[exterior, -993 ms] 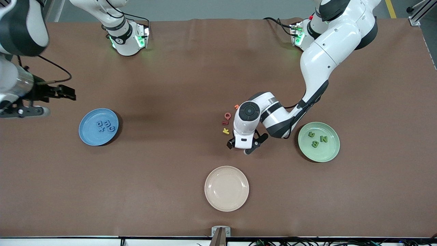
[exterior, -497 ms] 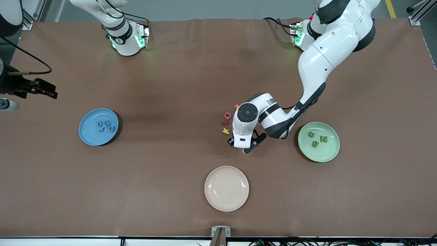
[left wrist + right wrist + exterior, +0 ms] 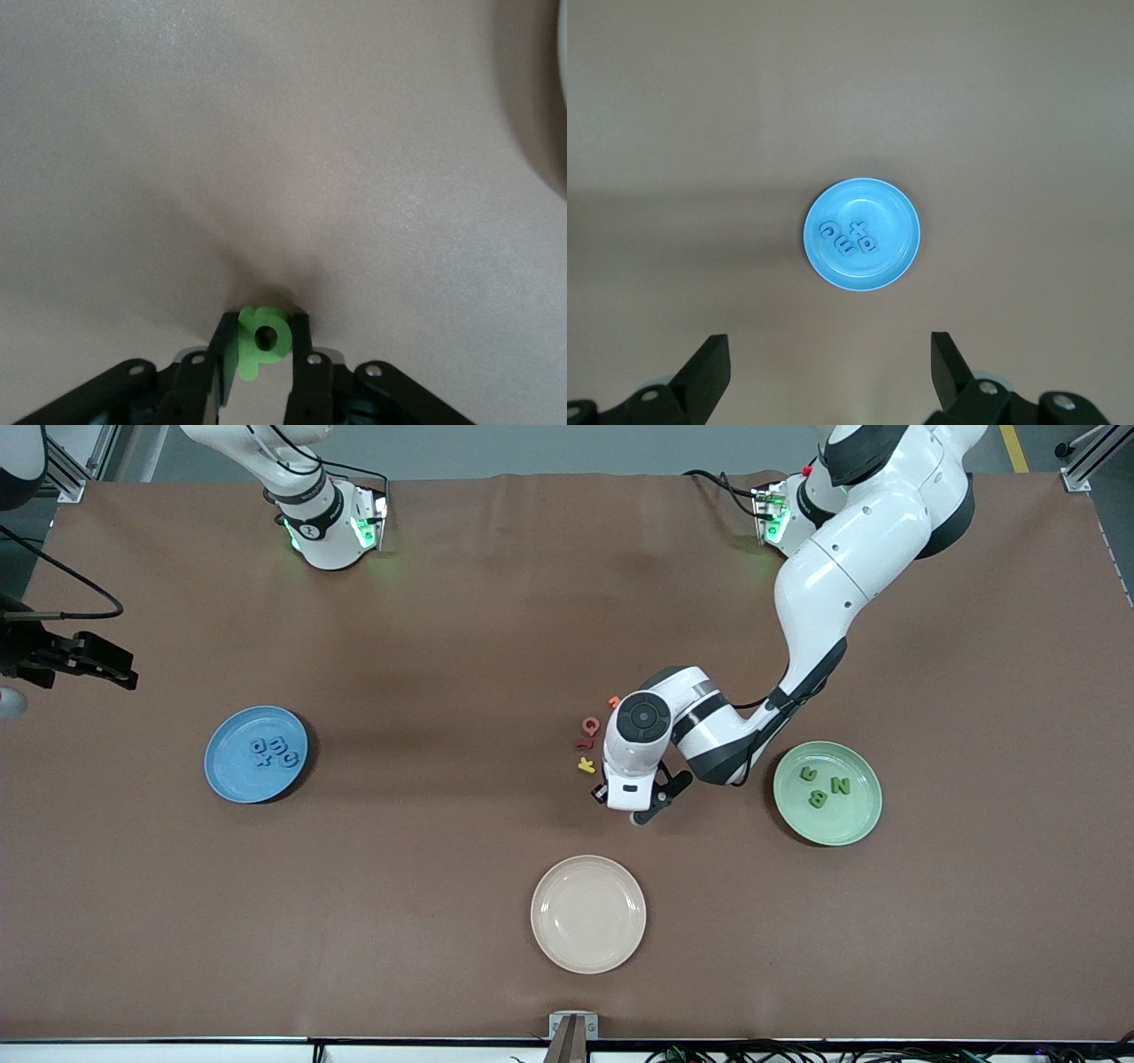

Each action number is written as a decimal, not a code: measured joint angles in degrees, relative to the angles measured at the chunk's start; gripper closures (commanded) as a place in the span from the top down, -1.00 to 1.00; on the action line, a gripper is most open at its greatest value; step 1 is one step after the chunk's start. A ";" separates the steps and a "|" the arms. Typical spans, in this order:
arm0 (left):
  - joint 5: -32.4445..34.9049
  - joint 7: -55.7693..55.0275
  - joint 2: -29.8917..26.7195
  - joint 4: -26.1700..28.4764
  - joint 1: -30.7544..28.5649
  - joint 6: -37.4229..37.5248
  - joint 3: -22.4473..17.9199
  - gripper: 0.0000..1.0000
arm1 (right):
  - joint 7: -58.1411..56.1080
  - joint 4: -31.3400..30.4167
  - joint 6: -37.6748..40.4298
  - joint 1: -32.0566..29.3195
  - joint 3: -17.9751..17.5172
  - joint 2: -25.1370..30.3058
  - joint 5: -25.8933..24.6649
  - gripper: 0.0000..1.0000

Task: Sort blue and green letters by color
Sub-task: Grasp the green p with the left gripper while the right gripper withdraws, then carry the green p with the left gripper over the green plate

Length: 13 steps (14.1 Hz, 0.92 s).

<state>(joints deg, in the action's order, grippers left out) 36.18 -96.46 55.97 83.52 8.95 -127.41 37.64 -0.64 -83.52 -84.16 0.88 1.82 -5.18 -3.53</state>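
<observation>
Here the left gripper [image 3: 262,354] is clenched on a green letter [image 3: 263,340], a small "P"-like shape pinched by its outer edges between the two fingers [image 3: 299,341], its flat face turned to the wrist camera. In the front view the left gripper [image 3: 631,795] sits low over bare table, and the letter itself is hidden under the wrist there. It hangs at about five o'clock of the loose cluster of red, orange and yellow letters [image 3: 588,737], which are not part of the sort and lie untouched.

At three o'clock from that gripper lies the green plate [image 3: 864,810], already holding three green letters [image 3: 822,786]. By my reckoning the held piece is the fourth and last green one, so the carry to that plate is the step in hand. At about seven o'clock from the gripper, nearer the front camera, sits an empty cream plate [image 3: 588,913].

Toward the right arm's end of the table, the blue plate [image 3: 226,775] carries four blue letters [image 3: 272,752] bunched together; that colour looks finished. The right gripper [image 3: 87,662] waits with its fingers spread apart and nothing between them, up over the table's edge at about ten o'clock of the blue plate [image 3: 897,264], which its wrist camera looks down on.
</observation>
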 measured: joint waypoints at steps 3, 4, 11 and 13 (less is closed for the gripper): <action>-0.30 0.00 0.01 -0.19 -0.19 -0.08 -0.11 -0.84 | 0.13 0.00 2.73 -0.11 0.33 -0.23 0.00 1.00; -0.30 0.00 0.01 -0.37 -0.49 -0.08 -0.21 -0.84 | 0.15 -0.01 3.07 -0.20 0.41 -0.25 0.17 1.00; -0.30 8.12 -2.31 2.79 -14.12 5.54 9.98 -0.84 | 0.17 -3.21 3.43 -1.21 0.62 1.97 2.69 1.00; -0.14 11.84 -3.12 6.44 -22.35 9.97 16.51 -0.84 | 0.16 -4.84 3.27 -1.24 0.63 4.80 2.70 1.00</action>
<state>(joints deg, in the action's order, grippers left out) 36.04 -84.61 52.85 89.96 -13.40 -117.44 54.15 -0.48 -88.36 -80.89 -0.36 2.44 -0.38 -0.83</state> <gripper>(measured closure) 0.722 0.000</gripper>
